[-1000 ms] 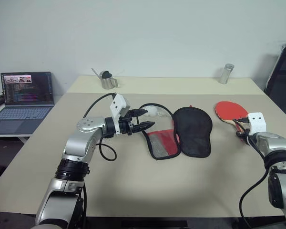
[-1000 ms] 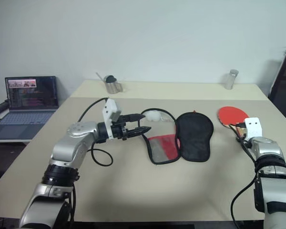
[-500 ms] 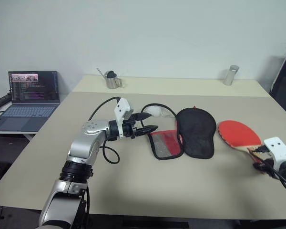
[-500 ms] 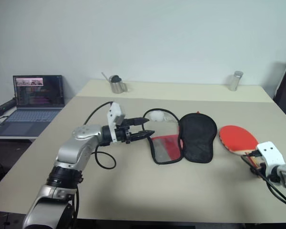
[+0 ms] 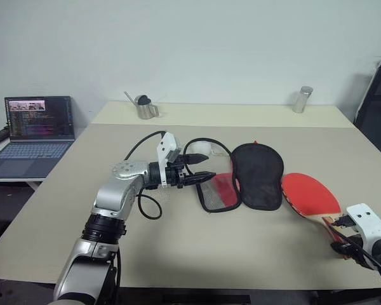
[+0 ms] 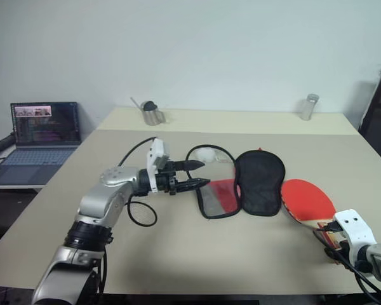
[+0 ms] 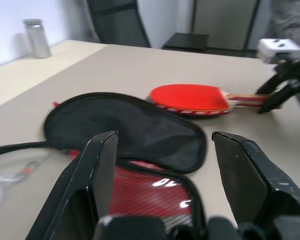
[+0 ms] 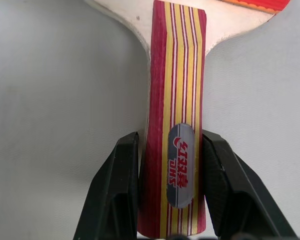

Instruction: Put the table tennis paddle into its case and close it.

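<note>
The table tennis paddle (image 5: 310,194) lies red face up near the table's front right, just right of the case. My right gripper (image 8: 171,150) is shut on its striped wooden handle (image 8: 175,165), one black finger on each side. The case (image 5: 257,175) lies open and flat at the table's middle, with its black-lined half on the right and its red mesh half (image 5: 217,192) on the left. My left gripper (image 5: 200,168) points level at the mesh half's left edge with its fingers (image 7: 102,165) part open and nothing between them. It does not touch the case.
A small white object (image 5: 200,147) lies within the black rim of the case's left half. A metal pitcher (image 5: 143,107) and a metal shaker (image 5: 300,100) stand at the table's far edge. An open laptop (image 5: 38,127) sits on a side desk at left; a black chair (image 5: 376,105) stands at right.
My right gripper has pulled the paddle back toward the table's front right, beside the case's black half. The left gripper has hardly moved and stays open.
</note>
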{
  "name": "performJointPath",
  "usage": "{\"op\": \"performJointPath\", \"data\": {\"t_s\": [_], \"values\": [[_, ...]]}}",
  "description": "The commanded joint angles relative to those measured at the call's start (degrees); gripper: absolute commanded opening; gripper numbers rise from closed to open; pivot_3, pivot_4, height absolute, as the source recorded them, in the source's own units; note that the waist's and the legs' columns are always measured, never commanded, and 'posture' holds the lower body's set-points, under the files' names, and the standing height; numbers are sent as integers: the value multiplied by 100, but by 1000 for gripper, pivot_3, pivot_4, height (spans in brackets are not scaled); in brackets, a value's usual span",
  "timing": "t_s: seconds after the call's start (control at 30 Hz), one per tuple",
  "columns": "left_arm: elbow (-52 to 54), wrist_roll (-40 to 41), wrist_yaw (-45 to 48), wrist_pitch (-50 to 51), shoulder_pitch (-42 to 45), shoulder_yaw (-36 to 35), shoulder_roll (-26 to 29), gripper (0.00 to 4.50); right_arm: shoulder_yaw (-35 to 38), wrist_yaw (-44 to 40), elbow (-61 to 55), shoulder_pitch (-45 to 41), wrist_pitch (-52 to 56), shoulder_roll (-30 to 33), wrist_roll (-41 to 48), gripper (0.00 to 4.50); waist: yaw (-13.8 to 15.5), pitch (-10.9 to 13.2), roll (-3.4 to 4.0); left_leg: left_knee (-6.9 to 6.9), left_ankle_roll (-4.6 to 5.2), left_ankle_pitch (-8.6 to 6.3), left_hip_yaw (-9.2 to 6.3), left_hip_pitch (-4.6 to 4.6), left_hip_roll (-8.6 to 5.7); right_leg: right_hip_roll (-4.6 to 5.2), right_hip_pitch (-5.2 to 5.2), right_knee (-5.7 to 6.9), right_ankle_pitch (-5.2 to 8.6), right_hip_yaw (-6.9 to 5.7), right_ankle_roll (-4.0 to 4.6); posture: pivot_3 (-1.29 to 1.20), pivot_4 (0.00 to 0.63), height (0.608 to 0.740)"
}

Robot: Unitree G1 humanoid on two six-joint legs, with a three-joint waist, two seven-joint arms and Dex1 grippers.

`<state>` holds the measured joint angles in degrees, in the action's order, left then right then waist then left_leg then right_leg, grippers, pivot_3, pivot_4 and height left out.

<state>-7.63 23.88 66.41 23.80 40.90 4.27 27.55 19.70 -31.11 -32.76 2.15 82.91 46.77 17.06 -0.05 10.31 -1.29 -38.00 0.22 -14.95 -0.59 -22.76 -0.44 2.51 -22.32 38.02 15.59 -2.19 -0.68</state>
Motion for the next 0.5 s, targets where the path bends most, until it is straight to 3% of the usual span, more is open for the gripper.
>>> {"op": "performJointPath", "data": {"t_s": [0.03,0.2,0.43,0.5], "values": [[644,506,455,430,-33,-117,292,3261,-200,-43,60,-161,1,-14,187,1362,-23,0,-2,0,0,0,0,2,1,-1,0,0,0,1,0,0,150,740],[967,513,1002,521,-206,90,811,3261,-198,-30,205,-509,-72,-112,216,1362,-71,2,-5,0,0,0,11,17,10,-14,6,1,0,13,-1,0,150,740],[1189,512,1201,582,-198,180,1096,3261,-405,-37,370,-844,-24,-45,358,3523,-31,3,-5,0,0,1,11,16,12,-21,4,2,8,17,-13,0,150,740],[1260,534,1196,607,-202,168,1117,3261,-473,-20,469,-946,-51,-34,357,3523,-9,3,-5,1,0,0,10,11,11,-21,3,-1,0,17,0,0,150,740]]}}
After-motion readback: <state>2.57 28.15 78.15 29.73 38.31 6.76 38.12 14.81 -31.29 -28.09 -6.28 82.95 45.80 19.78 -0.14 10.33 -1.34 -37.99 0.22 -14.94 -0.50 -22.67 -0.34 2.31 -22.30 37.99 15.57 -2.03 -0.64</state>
